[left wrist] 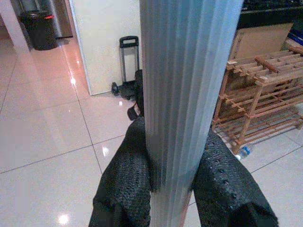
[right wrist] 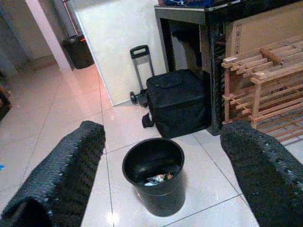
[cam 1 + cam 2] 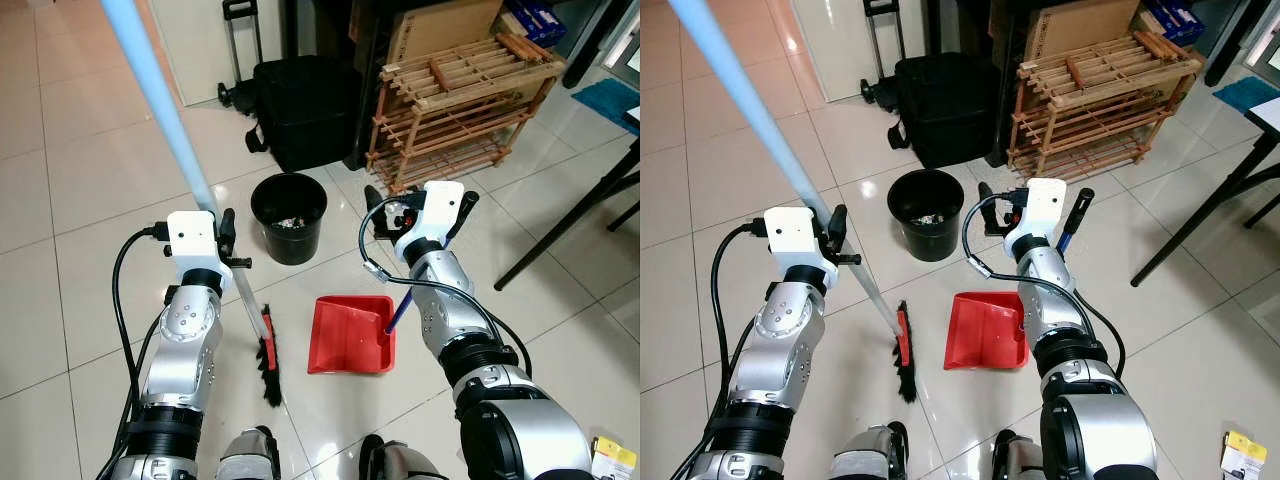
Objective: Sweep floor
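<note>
Ribbed broom handle (image 1: 189,94), knurled black fingers (image 1: 125,184)

Wooden rack (image 3: 460,105), black trolley bag (image 3: 300,105), cardboard box (image 3: 440,25).

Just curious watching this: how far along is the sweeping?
Some litter already lies in the round black bin. The left gripper grips the pale blue broom handle; the right gripper is open. The red plastic dustpan looks empty, so gathering and emptying remain.

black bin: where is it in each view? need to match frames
Left eye: black bin at centre, above the red dustpan.
Right eye: bin just left of centre.
Left wrist: not in it.
Right wrist: bin low centre, between the fingers.
Shared landmark: wooden rack, right of the bin.
</note>
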### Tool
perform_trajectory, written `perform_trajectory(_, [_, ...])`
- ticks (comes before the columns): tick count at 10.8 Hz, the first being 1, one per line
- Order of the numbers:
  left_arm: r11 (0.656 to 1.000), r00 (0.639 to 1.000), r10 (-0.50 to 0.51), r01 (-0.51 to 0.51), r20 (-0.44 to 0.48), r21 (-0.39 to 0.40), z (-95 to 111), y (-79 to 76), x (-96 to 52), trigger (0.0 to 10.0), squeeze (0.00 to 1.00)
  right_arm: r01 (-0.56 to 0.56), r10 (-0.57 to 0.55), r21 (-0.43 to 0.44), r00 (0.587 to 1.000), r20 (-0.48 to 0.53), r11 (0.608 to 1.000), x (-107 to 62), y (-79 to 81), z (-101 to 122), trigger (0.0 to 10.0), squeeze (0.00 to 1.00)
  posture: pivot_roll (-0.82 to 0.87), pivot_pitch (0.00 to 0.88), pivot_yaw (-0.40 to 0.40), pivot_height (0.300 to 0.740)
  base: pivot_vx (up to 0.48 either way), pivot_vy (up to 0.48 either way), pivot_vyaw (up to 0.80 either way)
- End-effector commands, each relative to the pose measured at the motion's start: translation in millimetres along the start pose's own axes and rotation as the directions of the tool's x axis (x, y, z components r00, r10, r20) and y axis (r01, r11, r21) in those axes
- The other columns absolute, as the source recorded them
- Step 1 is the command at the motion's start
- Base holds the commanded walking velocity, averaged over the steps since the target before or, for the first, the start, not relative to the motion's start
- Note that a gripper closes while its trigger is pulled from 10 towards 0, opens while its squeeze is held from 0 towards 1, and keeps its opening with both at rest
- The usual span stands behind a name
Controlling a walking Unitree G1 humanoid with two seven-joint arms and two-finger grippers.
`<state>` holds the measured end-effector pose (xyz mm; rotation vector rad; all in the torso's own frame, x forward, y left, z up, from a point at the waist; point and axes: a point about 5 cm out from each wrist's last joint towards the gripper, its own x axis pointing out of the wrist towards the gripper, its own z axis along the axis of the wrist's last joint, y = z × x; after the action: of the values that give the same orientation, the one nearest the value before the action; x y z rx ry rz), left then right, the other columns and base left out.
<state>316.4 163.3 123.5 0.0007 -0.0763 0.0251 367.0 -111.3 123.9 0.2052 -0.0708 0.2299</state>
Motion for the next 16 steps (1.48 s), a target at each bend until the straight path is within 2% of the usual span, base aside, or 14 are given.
perform_trajectory(1, [1.000, 1.000, -0.002, 0.002, 0.026, 0.000, 5.3, 0.0, -0.5, 10.0, 0.00, 0.001, -0.001, 0.012, 1.000, -0.009, 1.000, -1.1, -1.3, -1.9, 10.0, 1.00, 0.06, 0.175, 0.028, 0.740, 0.000, 0.000, 0.00])
perform_trajectory(3, [1.000, 1.000, -0.004, 0.004, 0.025, -0.001, 5.2, -0.3, -0.6, 10.0, 0.00, 0.000, 0.000, 0.001, 1.000, -0.001, 1.000, 0.0, -0.2, 0.4, 10.0, 1.00, 0.06, 0.173, 0.028, 0.740, 0.000, 0.000, 0.00])
perform_trajectory(4, [1.000, 1.000, -0.005, 0.005, 0.025, -0.002, 4.9, -0.7, -0.9, 10.0, 0.00, 0.005, -0.005, -0.015, 1.000, 0.021, 1.000, 3.0, 0.4, 6.8, 10.0, 0.00, 0.06, 0.173, 0.029, 0.740, 0.000, 0.000, 0.00])
perform_trajectory(5, [1.000, 1.000, -0.007, 0.007, 0.025, -0.003, 4.9, -1.2, -1.0, 10.0, 0.00, 0.004, -0.004, -0.015, 0.999, 0.042, 1.000, 6.8, 0.3, 14.2, 10.0, 0.00, 0.06, 0.173, 0.029, 0.740, 0.000, 0.000, 0.00])
perform_trajectory(6, [1.000, 1.000, -0.005, 0.005, 0.027, -0.004, 5.3, -1.5, -1.2, 10.0, 0.00, 0.006, -0.003, -0.025, 0.995, 0.097, 1.000, 16.5, -1.6, 35.0, 10.0, 0.00, 0.07, 0.175, 0.022, 0.740, 0.000, 0.000, 0.00])
perform_trajectory(9, [1.000, 0.999, 0.008, -0.007, 0.031, -0.011, 4.9, -2.6, -2.5, 10.0, 0.00, 0.036, -0.028, -0.043, 0.983, 0.179, 0.998, 34.9, -4.6, 75.0, 10.0, 0.00, 0.07, 0.165, 0.008, 0.740, 0.000, 0.000, 0.00])
perform_trajectory(11, [1.000, 0.999, 0.014, -0.014, 0.031, -0.010, 4.2, -3.5, -3.8, 10.0, 0.00, 0.031, -0.021, -0.063, 0.987, 0.159, 0.998, 41.3, 1.8, 78.5, 10.0, 0.00, 0.07, 0.161, 0.000, 0.740, 0.000, 0.000, 0.00])
perform_trajectory(12, [1.000, 0.999, 0.023, -0.022, 0.033, -0.008, 4.1, -2.4, -5.1, 10.0, 0.00, 0.049, -0.039, -0.086, 0.992, 0.117, 0.995, 44.4, 3.8, 75.5, 10.0, 0.00, 0.09, 0.159, -0.006, 0.740, 0.000, 0.000, 0.00])
perform_trajectory(16, [0.999, 0.998, 0.048, -0.048, 0.029, -0.004, 3.1, 2.8, -11.5, 10.0, 0.00, 0.122, -0.122, -0.132, 0.993, 0.004, 0.984, 43.8, -3.8, 59.8, 10.0, 0.00, 0.13, 0.162, -0.016, 0.740, 0.000, 0.000, 0.00])
